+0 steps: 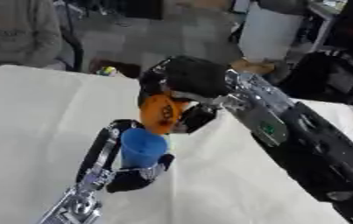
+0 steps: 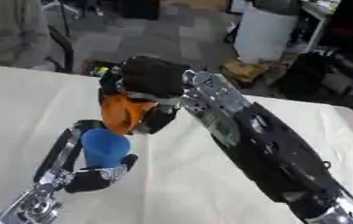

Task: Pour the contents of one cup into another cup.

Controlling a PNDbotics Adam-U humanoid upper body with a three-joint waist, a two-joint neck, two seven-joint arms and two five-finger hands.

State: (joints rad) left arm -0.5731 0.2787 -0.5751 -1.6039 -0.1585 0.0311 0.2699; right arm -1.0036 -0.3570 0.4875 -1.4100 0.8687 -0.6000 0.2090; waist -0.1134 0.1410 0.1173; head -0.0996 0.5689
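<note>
Orange cup (image 1: 160, 112) tipped mouth-down in right hand's (image 1: 191, 78) curled fingers — over upright blue cup (image 1: 142, 148), left hand (image 1: 114, 168) gripping.

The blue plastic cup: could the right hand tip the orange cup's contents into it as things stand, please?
Probably yes. The right hand holds the orange plastic cup tilted just above the blue plastic cup, which the left hand holds upright. Nothing lies between them.

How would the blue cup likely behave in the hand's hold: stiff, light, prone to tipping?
The blue cup looks like smooth, thin plastic, so probably light and somewhat slippery. It is taller than wide, so it may tip if nudged. The left hand curls round it, while the right hand tilts the orange cup above it.
</note>
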